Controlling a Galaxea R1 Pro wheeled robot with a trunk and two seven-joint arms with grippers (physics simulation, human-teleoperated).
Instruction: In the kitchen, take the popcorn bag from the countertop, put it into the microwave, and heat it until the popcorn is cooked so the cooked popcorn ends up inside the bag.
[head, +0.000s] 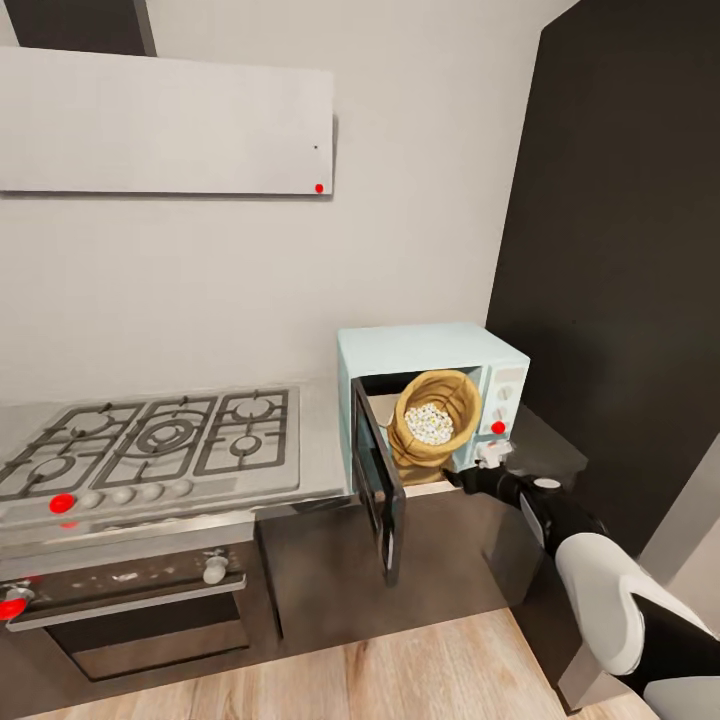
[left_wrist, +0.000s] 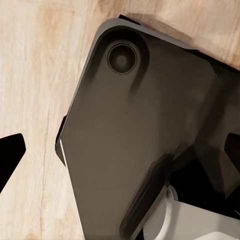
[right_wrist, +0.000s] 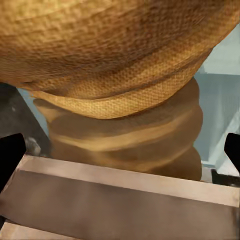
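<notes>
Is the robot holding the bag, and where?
No. The bag sits tilted in the microwave; the right pincer is open before it. The left pincer is open over the floor.

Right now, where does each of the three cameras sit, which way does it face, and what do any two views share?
Head view: up on the head, facing forward and down at the countertop, gas hob and open microwave; the right arm reaches in.
Left wrist view: on the left arm, facing the wooden floor and the robot's dark base; fingertips at the edges.
Right wrist view: on the right arm, close up on the popcorn bag.
Shared: head and right wrist views both show the popcorn bag inside the microwave.
</notes>
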